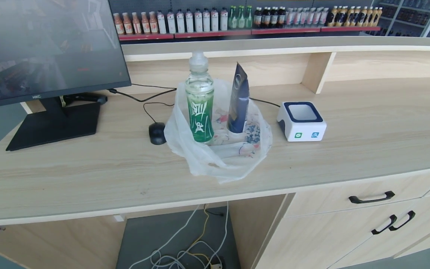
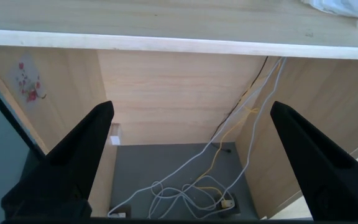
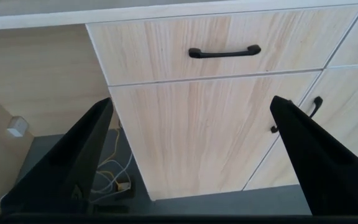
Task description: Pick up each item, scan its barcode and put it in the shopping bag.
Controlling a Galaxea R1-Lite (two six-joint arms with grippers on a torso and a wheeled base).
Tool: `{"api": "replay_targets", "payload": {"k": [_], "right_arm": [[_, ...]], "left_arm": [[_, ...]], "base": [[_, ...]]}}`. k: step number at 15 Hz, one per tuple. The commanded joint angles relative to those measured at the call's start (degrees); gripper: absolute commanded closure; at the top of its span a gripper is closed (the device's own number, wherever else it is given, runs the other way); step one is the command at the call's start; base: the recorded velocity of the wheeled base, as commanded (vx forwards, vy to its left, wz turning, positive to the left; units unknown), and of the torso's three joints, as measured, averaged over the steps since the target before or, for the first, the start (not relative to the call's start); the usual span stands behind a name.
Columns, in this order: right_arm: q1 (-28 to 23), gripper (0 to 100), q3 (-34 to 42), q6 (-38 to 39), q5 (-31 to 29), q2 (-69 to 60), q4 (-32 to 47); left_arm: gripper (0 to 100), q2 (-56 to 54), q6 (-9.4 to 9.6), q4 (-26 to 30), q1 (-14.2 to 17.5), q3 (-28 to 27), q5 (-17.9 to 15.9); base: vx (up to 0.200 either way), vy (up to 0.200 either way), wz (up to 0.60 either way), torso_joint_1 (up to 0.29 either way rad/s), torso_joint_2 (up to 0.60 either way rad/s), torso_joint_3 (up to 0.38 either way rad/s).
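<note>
We see the shopping bag (image 1: pixel 215 157) near the middle of the bench (image 1: pixel 88 175). It is a thin white plastic one, with its sides slumped down and its mouth spread open. Two things stand upright inside it. A green bottle (image 1: pixel 199 108) with a clear cap is on the left side of the bag. A dark blue pouch (image 1: pixel 238 99) is just beside the bottle on the right, close to it but apart.

The scanner (image 1: pixel 301 121), a small white box with a dark blue rim round its top window, sits on the bench just to the right of the bag. We cannot tell whether the bag's edge touches it. A black mouse (image 1: pixel 157 133) lies just beside the bag's left edge. Farther left a monitor (image 1: pixel 47 48) stands on its black foot. Behind the bench a red shelf (image 1: pixel 146 36) carries a row of drinks (image 1: pixel 207 18).

The left gripper (image 2: pixel 191 106) is below the front edge of the bench, its jaws wide apart and holding nothing. Between them we see the open space under the bench, where loose cables (image 2: pixel 185 193) lie on the floor. A corner of the bag shows over the edge above.

The right gripper (image 3: pixel 191 99) is also low, facing the cupboard fronts under the bench. Its jaws are wide apart and empty. A drawer (image 3: pixel 166 43) with a black handle lies ahead of it.
</note>
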State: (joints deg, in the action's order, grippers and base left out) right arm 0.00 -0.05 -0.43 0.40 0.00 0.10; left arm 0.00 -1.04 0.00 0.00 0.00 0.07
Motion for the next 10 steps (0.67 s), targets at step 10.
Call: {"api": "replay_targets", "payload": {"k": [10], "right_arm": [[0.0,0,0.05,-0.01,0.04,0.18,-0.1]], "left_arm": [[0,0.0,-0.11,0.0,0.0,0.0,0.01]], "base": [[0.0,-0.2,0.18,0.001,0.0,0.004]]}}
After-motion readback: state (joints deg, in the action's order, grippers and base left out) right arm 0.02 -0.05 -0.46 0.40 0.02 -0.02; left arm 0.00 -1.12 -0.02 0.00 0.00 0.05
